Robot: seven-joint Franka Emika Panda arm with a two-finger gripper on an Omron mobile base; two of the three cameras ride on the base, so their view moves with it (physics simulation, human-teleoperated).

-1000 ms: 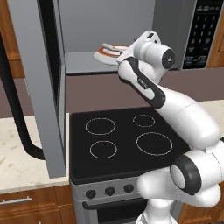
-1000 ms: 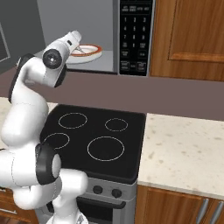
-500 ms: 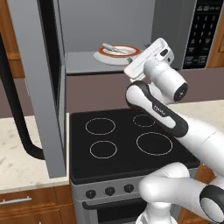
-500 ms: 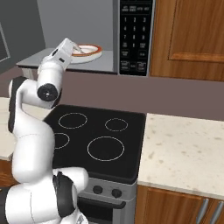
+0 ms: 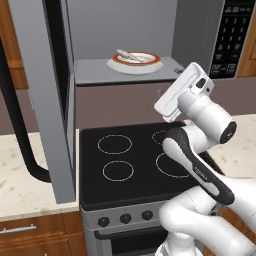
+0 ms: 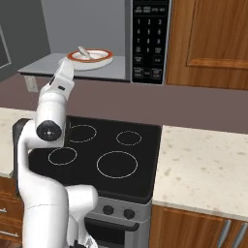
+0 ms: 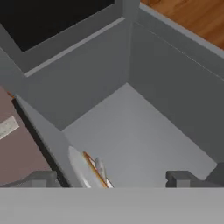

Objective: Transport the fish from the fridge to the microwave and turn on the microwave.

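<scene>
We saw the fish [image 5: 129,55], small and pale, lying on a white plate with a red rim [image 5: 135,63] on the floor of the microwave [image 5: 125,72], whose door [image 5: 42,100] stood swung wide open to one side. Our fingers [image 7: 111,179] were spread wide and held nothing; they sat just outside the mouth of the cavity, with the plate and fish just ahead of them and slightly toward one fingertip in the hand view. Below the fingers lay the black stove top [image 6: 101,155], and a pale speckled worktop [image 6: 203,174] ran beside it. The black keypad strip [image 6: 149,41] stood at the far side of the cavity from the open door. We judged the carrying step done, since the fish rested inside and our fingers were empty. The step in hand looked like getting clear of the cavity. Next, we judged, the door would need pushing shut, then a press on the keypad to start the microwave.
</scene>
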